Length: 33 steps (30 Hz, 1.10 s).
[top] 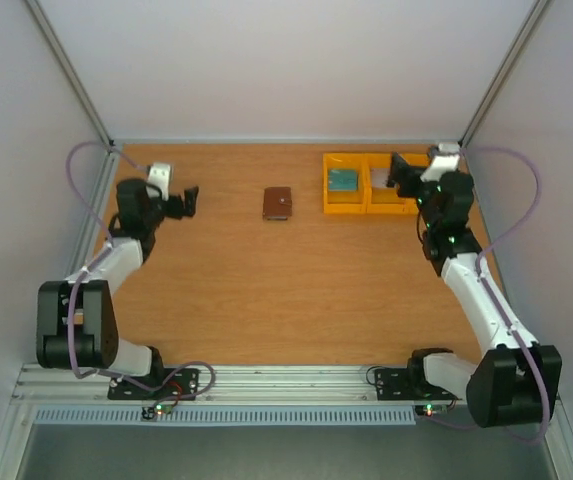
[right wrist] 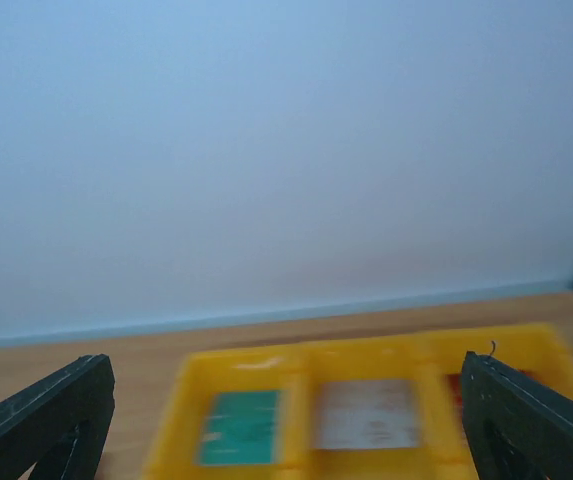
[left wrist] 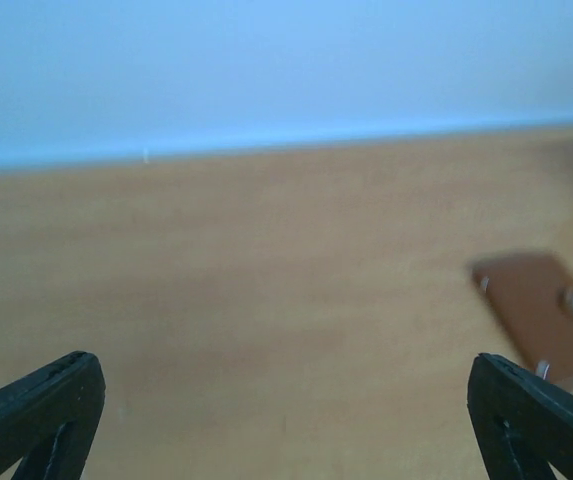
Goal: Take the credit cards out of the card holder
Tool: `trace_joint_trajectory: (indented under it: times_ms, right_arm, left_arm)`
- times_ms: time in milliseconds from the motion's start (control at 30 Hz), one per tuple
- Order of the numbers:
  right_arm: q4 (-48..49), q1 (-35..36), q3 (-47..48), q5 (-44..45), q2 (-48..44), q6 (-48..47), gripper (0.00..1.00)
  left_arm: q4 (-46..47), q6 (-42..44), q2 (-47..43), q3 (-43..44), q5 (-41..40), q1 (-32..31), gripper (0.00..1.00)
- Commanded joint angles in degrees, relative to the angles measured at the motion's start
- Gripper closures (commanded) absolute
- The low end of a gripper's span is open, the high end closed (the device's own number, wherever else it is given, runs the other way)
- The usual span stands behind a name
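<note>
top external | wooden table (top: 266,290) | pale walls (top: 266,60) | card holder (top: 277,203)

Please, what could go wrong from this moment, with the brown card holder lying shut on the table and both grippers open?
1. The card holder lies folded shut and flat on the bare table, with nothing bracing it. A push from the open left gripper may slide it instead of opening it.
2. The open right gripper hangs high over the yellow bins. Swinging low toward the holder, it might bump them and disturb the teal card.
</note>
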Motion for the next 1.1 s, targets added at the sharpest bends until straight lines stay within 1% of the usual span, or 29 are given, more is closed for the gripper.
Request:
trace_joint_trajectory:
  times_ms: [0,67,133,200,267,333,533,667,767,833,900,933,1067]
  right_arm:
    - [-29.8,11.4,14.5,-1.2,6.2,2.9,0.06]
    - [-36.8,17.9,22.4,1.5,12.0,1.2,0.06]
    - [-45.3,22.3,31.5,3.6,20.4,2.0,0.08]
    - [-52.1,24.7,40.3,2.6,27.7,3.7,0.09]
    - [-56.0,26.6,46.9,0.4,34.2,4.4,0.11]
    - [-58.7,27.6,52.3,-2.1,40.4,4.8,0.12]
    - [-67.6,28.9,69.3,-4.8,58.7,7.0,0.18]
    - [-74.6,30.8,82.2,-3.2,71.6,7.2,0.18]
    - [-80.2,31.0,91.7,-1.9,79.1,8.6,0.19]
    - [-83.4,31.0,96.9,0.9,82.9,9.1,0.17]
    - [-84.5,31.0,99.1,4.0,85.2,9.2,0.16]
    - [-84.4,31.0,99.5,4.2,86.0,9.2,0.15]
    - [-83.9,31.0,100.4,0.9,87.9,9.2,0.14]
  left_arm:
    - [-29.0,2.1,-0.4,19.4,2.3,0.3,0.00]
    - [-39.4,1.5,1.7,26.5,2.2,0.3,0.01]
    - [-46.8,0.6,3.3,31.6,0.9,0.3,0.01]
    - [-52.7,-0.6,4.6,35.5,0.1,0.3,0.01]
    - [-56.2,0.0,5.0,37.5,0.9,0.3,0.01]
    - [-57.2,0.5,4.5,37.5,1.8,0.3,0.01]
    - [-56.2,-0.5,3.7,34.6,6.8,-0.3,0.01]
    - [-55.1,-1.3,4.8,33.1,9.9,-0.7,0.01]
    - [-53.8,-2.1,5.5,31.9,11.6,-1.0,0.00]
    - [-52.6,-2.2,6.3,31.2,12.8,-1.7,0.01]
    - [-52.7,-2.0,8.0,31.6,13.1,-2.3,0.01]
    - [-53.3,-1.9,9.3,32.4,13.0,-4.6,0.00]
    - [-56.9,-2.2,16.8,38.4,13.4,-7.5,0.01]
